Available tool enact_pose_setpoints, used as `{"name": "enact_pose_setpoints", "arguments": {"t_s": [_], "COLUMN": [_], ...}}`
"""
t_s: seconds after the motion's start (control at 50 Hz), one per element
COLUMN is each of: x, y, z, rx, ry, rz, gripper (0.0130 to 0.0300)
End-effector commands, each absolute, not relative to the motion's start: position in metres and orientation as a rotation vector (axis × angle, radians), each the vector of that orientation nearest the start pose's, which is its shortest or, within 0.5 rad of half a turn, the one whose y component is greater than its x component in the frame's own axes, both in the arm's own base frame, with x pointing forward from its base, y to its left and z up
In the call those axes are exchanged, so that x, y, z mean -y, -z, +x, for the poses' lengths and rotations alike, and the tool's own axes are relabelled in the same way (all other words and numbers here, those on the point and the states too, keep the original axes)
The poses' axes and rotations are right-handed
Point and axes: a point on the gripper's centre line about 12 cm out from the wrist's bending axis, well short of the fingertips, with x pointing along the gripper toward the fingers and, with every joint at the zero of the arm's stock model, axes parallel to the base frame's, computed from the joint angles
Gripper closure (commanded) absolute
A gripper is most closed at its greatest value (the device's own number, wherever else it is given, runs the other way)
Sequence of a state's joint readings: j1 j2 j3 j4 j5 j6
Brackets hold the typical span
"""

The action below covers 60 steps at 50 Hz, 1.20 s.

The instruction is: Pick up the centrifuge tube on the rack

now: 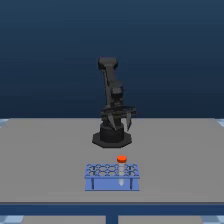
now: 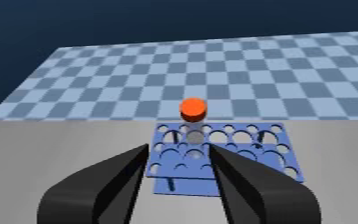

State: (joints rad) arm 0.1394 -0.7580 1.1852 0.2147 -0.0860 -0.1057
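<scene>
With the gripper (image 2: 180, 165) spread wide and nothing held, the orange-capped centrifuge tube (image 2: 193, 111) at the light-blue rack's (image 1: 112, 183) far edge could be knocked if a finger (image 2: 246, 175) clips it during descent.

No readable text, labels, brands or numbers from my station. Only marks: two dark upright bars on front of rack (image 1: 112, 184), seen in exterior view; I cannot read them as characters.

A simulated lab bench — flat grey table (image 1: 40, 160), checkered floor (image 2: 246, 70) (plain blue backdrop)
</scene>
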Motion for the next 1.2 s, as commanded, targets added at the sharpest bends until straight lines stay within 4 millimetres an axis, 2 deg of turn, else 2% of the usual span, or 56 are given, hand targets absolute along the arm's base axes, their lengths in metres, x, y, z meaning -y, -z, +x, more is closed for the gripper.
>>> {"name": "enact_pose_setpoints", "arguments": {"t_s": [0.02,0.2,0.26,0.3,0.36,0.4,0.46,0.5,0.66,0.96,1.2], "x": [-0.029,-0.03,-0.031,-0.031,-0.031,-0.031,-0.032,-0.032,-0.033,-0.035,-0.035], "y": [-0.222,-0.219,-0.218,-0.218,-0.216,-0.216,-0.214,-0.214,-0.21,-0.207,-0.206], "z": [0.229,0.246,0.258,0.258,0.271,0.271,0.283,0.283,0.305,0.327,0.337], "rx": [-0.349,-0.374,-0.392,-0.392,-0.41,-0.41,-0.428,-0.428,-0.461,-0.492,-0.506], "ry": [-0.094,-0.08,-0.071,-0.071,-0.061,-0.061,-0.051,-0.051,-0.035,-0.016,-0.008], "rz": [0.064,0.055,0.049,0.049,0.042,0.042,0.035,0.035,0.024,0.011,0.006], "gripper": [0.013,0.013,0.013,0.013,0.013,0.013,0.013,0.013,0.013,0.013,0.013]}}
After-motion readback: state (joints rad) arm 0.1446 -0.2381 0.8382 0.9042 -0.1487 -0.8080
